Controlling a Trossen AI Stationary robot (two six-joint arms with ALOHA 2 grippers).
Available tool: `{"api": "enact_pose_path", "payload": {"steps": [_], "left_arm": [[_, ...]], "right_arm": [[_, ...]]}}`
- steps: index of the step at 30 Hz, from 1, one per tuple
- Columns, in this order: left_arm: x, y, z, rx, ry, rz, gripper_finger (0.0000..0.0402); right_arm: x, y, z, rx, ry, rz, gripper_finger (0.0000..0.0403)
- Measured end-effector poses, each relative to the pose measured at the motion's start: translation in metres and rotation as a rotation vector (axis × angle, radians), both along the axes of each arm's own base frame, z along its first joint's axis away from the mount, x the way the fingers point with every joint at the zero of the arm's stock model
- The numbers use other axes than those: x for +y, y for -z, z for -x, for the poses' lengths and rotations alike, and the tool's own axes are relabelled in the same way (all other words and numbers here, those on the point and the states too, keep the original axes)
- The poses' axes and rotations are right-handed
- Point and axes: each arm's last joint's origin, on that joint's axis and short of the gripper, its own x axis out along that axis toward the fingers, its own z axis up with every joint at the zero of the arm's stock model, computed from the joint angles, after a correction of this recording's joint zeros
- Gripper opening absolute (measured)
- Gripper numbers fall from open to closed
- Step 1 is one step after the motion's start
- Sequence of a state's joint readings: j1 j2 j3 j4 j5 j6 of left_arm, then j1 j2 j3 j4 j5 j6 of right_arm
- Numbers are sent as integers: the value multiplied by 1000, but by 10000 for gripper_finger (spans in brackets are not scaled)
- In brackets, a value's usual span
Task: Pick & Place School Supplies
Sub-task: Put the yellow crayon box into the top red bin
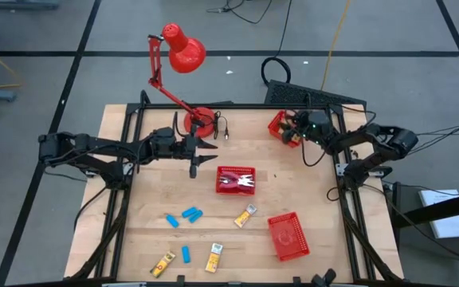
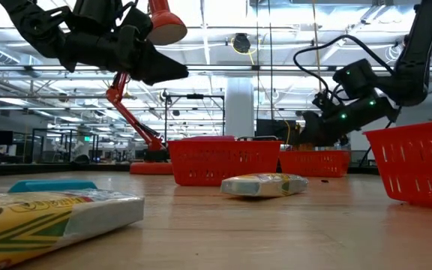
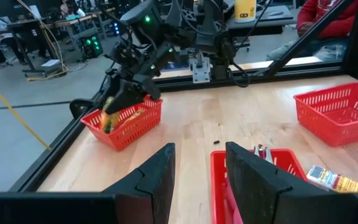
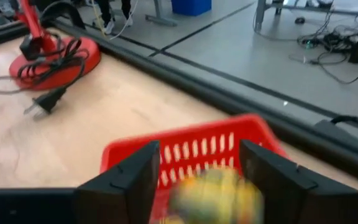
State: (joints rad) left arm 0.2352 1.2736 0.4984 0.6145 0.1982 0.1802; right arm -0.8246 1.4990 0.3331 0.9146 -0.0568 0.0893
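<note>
Hovering over the far-corner basket (image 1: 281, 127), right gripper (image 1: 300, 127) spread, fingers apart, yellow packet (image 4: 213, 190) blurred between them, unclenched.
Red desk lamp (image 1: 183, 49) stands beside the left gripper (image 1: 205, 151), fingers parted, nothing held. Centre basket (image 1: 236, 180) holds red-handled tools (image 1: 241, 185); blue blocks (image 1: 190, 214) and packets (image 1: 245, 215) lie nearer than it.

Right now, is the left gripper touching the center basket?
Apart. The low view shows the left gripper hanging high above the center basket, with open air between them; the left wrist view also looks down on that basket's rim from above.
</note>
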Motion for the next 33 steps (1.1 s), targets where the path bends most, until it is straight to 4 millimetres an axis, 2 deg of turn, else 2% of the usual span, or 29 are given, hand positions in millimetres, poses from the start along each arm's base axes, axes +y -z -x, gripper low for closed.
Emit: {"api": "enact_pose_path", "payload": {"steps": [8,14,17,24,29,33], "left_arm": [[0,0,0,1,0,1,147],[0,0,0,1,-16,2,147],[0,2,0,18,-16,15,147],[-14,12,0,130,0,69,147],[-40,21,0,225,-15,98,148],[-67,18,-2,263,24,133,148]], "right_arm": [[16,10,8,-9,-15,-19,222],[33,-2,8,-169,-77,115,215],[45,-9,0,-222,-227,133,219],[98,-25,-27,-230,-588,188,223],[144,-34,-52,-92,-769,210,224],[179,-44,-67,37,-809,247,224]]}}
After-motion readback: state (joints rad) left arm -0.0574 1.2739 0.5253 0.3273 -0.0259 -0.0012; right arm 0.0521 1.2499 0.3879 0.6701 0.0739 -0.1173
